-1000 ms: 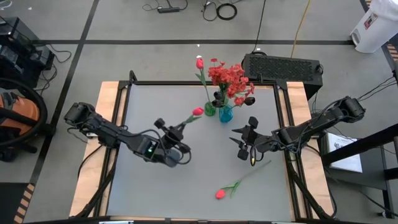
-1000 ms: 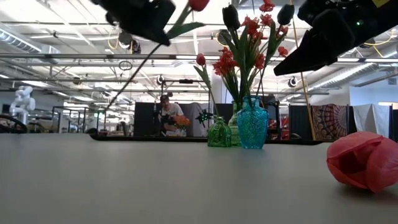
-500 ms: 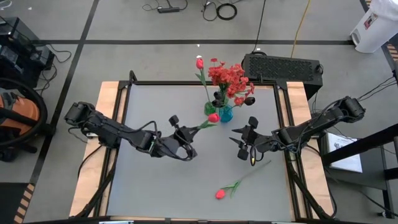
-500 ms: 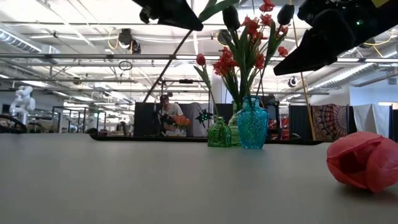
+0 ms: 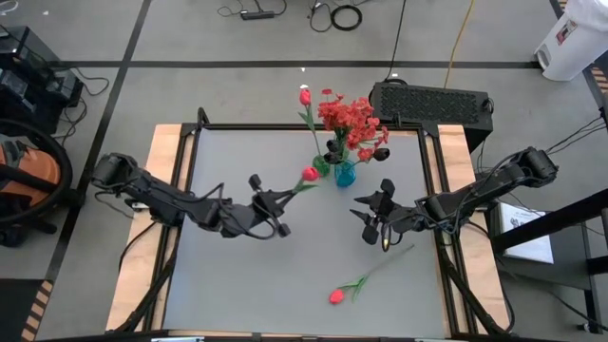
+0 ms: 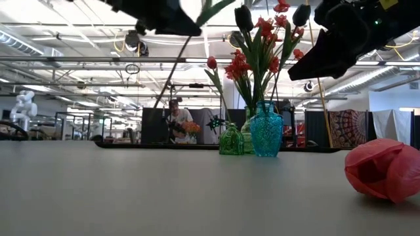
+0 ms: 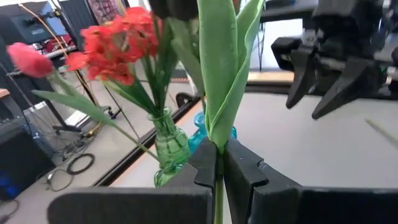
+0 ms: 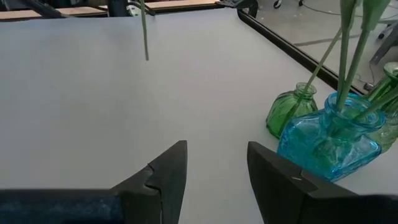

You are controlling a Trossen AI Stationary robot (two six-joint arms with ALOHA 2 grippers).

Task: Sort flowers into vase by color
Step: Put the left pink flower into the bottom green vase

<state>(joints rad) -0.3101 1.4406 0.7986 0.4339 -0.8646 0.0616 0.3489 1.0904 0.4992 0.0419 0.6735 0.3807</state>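
My left gripper (image 5: 276,202) is shut on a pinkish-red tulip whose bud (image 5: 310,174) hangs just left of the vases. A green vase (image 5: 321,167) and a blue vase (image 5: 345,174) stand at the far middle of the table. They hold another tulip (image 5: 305,96), red clustered blossoms (image 5: 351,116) and dark buds (image 5: 381,152). My right gripper (image 5: 371,221) hovers open to the right of the vases, nothing between its fingers (image 8: 169,167). Another tulip (image 5: 335,296) lies flat on the table near the front edge. My left gripper pinches the tulip's green stem where the leaves begin (image 7: 218,157), between its two fingers. The fingers come nearly level from the table's left, pointing toward the vases. The tulip is lifted clear; its bud end reaches ahead and its bare stem (image 6: 172,72) slants down behind.
The held stem's loose end (image 8: 144,34) hangs above the table left of the vases. A black box (image 5: 432,103) sits behind the table's far edge. Open tabletop (image 5: 228,275) lies on the near left. People and equipment show in the room beyond.
My left gripper has turned and tipped with the tulip. It carried the bud toward the vases, then drew it back a little toward the left. The trailing stem swung along. My right gripper kept its place.
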